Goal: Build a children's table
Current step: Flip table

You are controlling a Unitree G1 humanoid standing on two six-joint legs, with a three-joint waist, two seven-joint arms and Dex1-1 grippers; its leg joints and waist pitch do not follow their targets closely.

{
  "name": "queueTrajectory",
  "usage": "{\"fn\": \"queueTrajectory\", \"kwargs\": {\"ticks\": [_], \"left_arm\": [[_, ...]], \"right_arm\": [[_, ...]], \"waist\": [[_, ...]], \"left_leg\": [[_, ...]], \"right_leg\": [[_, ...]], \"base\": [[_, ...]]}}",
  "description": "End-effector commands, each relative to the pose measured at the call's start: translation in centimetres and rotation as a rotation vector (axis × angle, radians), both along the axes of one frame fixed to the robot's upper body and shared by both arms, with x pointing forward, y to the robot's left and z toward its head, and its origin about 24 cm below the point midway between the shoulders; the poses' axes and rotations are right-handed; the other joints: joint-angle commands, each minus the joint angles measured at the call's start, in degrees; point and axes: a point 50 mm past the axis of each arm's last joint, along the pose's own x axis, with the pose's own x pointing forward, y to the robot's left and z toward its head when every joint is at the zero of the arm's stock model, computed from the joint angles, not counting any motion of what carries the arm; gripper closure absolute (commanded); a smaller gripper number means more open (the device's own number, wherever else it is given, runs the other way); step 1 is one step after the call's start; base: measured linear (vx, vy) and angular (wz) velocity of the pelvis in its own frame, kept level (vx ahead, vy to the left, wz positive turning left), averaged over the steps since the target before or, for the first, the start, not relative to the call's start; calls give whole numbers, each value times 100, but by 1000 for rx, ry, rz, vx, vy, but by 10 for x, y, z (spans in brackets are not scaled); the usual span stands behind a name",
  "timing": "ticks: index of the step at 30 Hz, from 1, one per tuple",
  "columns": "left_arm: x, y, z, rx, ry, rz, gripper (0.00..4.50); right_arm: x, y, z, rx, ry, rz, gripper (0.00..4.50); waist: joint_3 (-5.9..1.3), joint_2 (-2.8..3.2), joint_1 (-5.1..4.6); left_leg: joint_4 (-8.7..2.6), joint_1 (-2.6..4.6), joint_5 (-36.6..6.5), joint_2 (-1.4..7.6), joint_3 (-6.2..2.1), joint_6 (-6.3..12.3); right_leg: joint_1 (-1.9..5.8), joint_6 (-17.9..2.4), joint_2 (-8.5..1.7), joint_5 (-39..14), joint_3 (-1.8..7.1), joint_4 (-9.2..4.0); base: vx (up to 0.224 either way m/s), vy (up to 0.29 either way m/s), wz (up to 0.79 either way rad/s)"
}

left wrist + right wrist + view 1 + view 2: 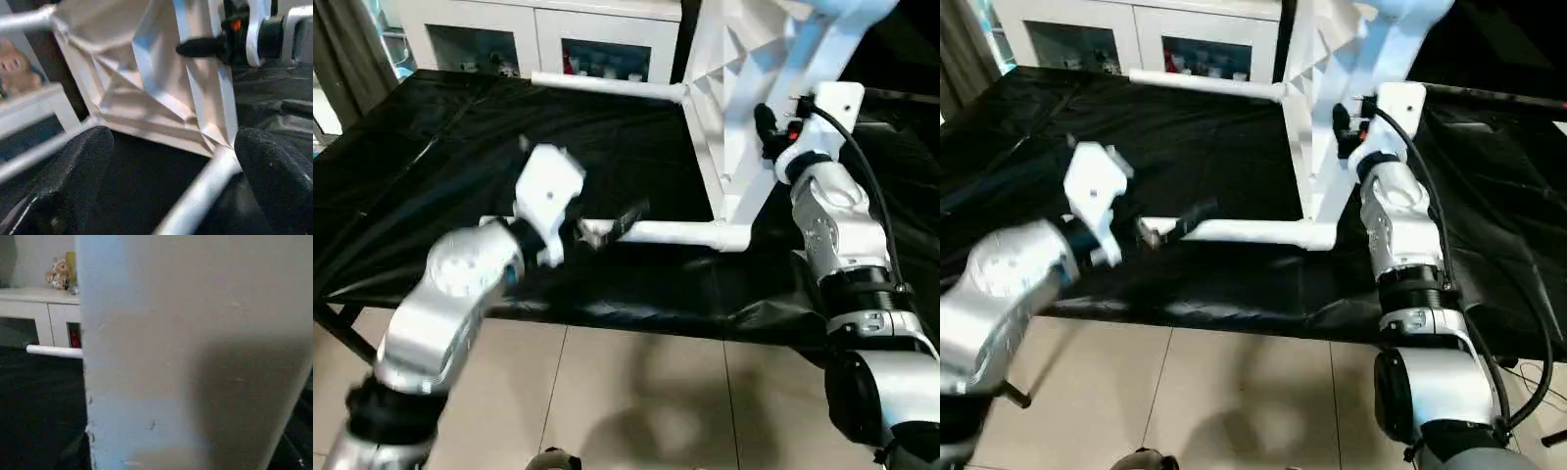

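Tabletop (744, 88) stands on its edge on the black-draped desk (431, 176), ribbed underside turned toward my left side, so the corner sockets can be reached from the side rather than from above. At least three legs already stick out level from it: the near leg (675, 233) from the lower corner just above the cloth, the far leg (607, 86) from the corner behind it, and one from an upper corner. My right pincer (766, 125) is at the tabletop's near rim, its black fingers against the white plastic, half closed as if pinching that rim; I judge it is there to keep the panel upright, though the exact contact is hard to make out. My left pincer (171, 166) is spread wide and empty, its pads (73, 166) well above the near leg, not lined up to grasp it.
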Motion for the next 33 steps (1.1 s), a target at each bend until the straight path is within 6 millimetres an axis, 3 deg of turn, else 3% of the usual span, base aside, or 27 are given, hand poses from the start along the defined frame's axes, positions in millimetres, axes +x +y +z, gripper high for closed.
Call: {"fn": "queueTrajectory", "kwargs": {"ticks": [1,8,9,12,15,20,23,24,25,30,33], "left_arm": [[4,-8,10,42,-74,-22,0],[13,-16,35,113,-258,7,0],[14,-16,38,125,-276,15,0],[17,-19,49,195,-379,18,0],[16,-23,59,213,-433,3,0],[14,-30,54,252,-470,-6,0],[16,-28,51,246,-456,10,0],[18,-26,50,244,-450,21,0],[19,-25,51,250,-451,26,0],[19,-23,58,230,-491,46,0],[14,-26,62,235,-524,10,0]], "right_arm": [[0,5,21,-64,-64,23,255],[1,13,10,-60,-28,45,255],[1,13,8,-61,-24,45,185],[1,13,3,-61,8,38,182],[1,13,-4,-76,41,27,145],[0,13,-18,-70,83,21,145],[-1,16,-22,-62,93,27,145],[-1,17,-25,-54,100,26,145],[-1,16,-26,-50,106,24,145],[-1,16,-33,-60,129,27,145],[-2,14,-37,-58,150,23,145]], "waist": [[-482,-53,-23],[-485,-60,-26],[-489,-55,-22],[-488,-56,-15],[-496,-57,-16],[-491,-67,-5],[-496,-35,-12],[-495,-90,-14],[-495,-106,-11],[-492,-69,-7],[-496,-91,-2]], "left_leg": [[-416,252,-661,377,-170,-110],[-411,248,-649,383,-175,-113],[-411,251,-646,382,-177,-113],[-406,247,-631,381,-178,-89],[-408,252,-566,386,-180,-129],[-408,247,-651,394,-177,-126],[-416,257,-699,392,-182,-178],[-421,254,-714,393,-179,-182],[-418,250,-698,392,-176,-161],[-423,264,-756,396,-182,-190],[-417,256,-686,395,-183,-156]], "right_leg": [[194,-1201,-235,-321,127,-296],[198,-1227,-242,-268,130,-291],[197,-1230,-244,-265,128,-288],[200,-1242,-253,-261,130,-290],[205,-1300,-252,-170,121,-263],[204,-1322,-272,-260,125,-277],[191,-1346,-258,-232,119,-270],[199,-1353,-254,-234,114,-272],[201,-1358,-260,-232,117,-267],[187,-1349,-269,-306,118,-279],[199,-1353,-273,-200,115,-265]], "base": [[0,0,0],[0,0,0],[0,0,0],[0,0,0],[0,0,0],[0,0,0],[0,0,0],[0,0,0],[0,0,0],[0,0,0],[0,0,0]]}}
